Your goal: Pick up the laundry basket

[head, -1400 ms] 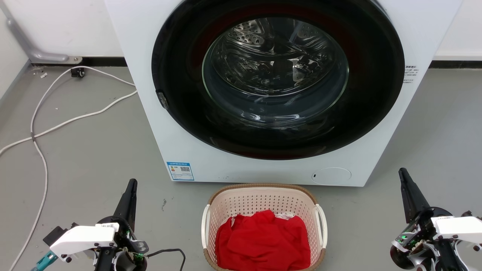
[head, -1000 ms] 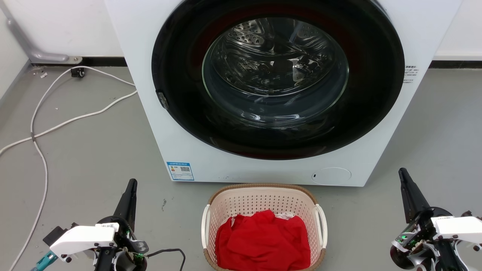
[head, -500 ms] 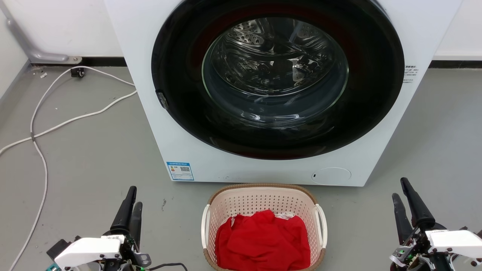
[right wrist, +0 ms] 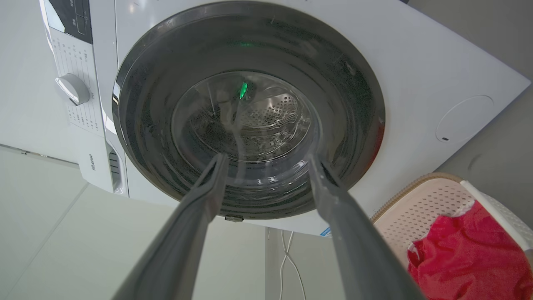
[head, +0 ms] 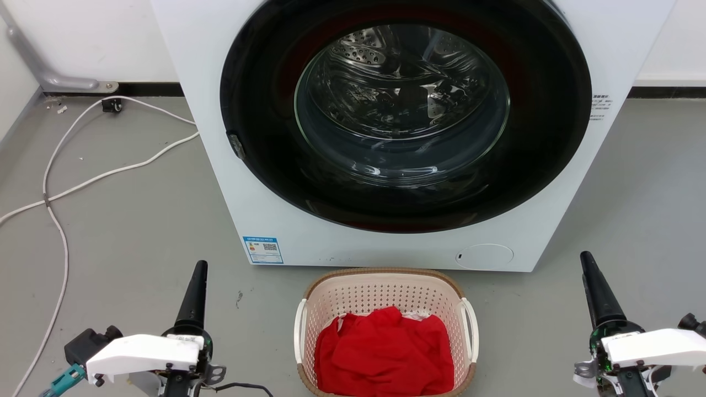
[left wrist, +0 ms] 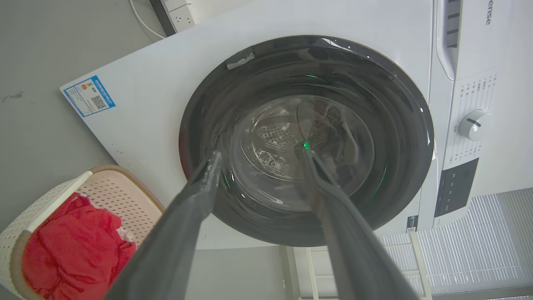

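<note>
The laundry basket sits on the grey floor, near centre, just in front of the washing machine, with a red cloth inside. The left pincer and right pincer, both spread, flank it, well apart from it.

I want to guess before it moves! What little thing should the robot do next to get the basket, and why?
Probably bring both pincers inward, toward the white side handles of the laundry basket. The left pincer and right pincer are open, apart from the basket on either side, touching nothing, and it sits on the floor.
</note>
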Motion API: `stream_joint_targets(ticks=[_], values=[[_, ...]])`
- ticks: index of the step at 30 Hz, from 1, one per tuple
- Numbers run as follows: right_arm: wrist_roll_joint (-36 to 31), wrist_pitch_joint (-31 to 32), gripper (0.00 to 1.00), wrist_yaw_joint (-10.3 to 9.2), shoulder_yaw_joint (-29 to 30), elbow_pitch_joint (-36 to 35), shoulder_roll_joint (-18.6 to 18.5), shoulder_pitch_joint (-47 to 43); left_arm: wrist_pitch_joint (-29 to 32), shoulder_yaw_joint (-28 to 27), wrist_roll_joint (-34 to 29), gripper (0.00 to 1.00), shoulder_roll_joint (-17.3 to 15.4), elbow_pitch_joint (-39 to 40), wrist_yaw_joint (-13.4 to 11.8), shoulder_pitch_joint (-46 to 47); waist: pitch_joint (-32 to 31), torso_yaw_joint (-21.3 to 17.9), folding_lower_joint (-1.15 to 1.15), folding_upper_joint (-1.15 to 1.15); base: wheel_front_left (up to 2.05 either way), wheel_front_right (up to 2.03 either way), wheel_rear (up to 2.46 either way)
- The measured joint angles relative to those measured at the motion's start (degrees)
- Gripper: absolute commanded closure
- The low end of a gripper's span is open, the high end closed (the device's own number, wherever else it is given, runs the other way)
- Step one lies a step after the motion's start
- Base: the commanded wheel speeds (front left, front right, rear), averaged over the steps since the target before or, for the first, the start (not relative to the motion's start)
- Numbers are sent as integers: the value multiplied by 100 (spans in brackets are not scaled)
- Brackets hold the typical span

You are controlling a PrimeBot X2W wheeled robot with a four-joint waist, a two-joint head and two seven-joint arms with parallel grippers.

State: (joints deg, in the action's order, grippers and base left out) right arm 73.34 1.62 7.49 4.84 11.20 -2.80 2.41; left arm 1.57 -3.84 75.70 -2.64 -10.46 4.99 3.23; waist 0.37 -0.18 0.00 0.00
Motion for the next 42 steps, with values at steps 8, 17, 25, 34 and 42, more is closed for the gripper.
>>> stream_joint_targets(ticks=[8, 17, 25, 34, 42], values=[[-1054, -188, 0, 0, -134, -233, 0, -54, -187, 148, -791, 0, -1, 212, -134, -59, 8, -3, 0, 0, 0, 0, 0], [-2115, -370, 0, 0, -194, -354, 0, -162, -386, 286, -1692, 0, -2, 355, -311, -135, 16, -7, 0, 0, 0, 0, 0], [-2895, -543, 0, 0, -236, -433, 0, -241, -537, 385, -2372, 0, -4, 486, -458, -169, 30, -9, 0, 0, 0, 0, 0], [-3679, -700, 0, 0, -294, -537, 0, -292, -698, 503, -3063, 0, -5, 624, -561, -220, 43, -11, 0, 0, 0, 0, 0], [-4275, -843, 0, 0, -345, -637, 0, -364, -833, 555, -3607, 0, -8, 711, -636, -264, 55, -19, 0, 0, 0, 0, 0]])
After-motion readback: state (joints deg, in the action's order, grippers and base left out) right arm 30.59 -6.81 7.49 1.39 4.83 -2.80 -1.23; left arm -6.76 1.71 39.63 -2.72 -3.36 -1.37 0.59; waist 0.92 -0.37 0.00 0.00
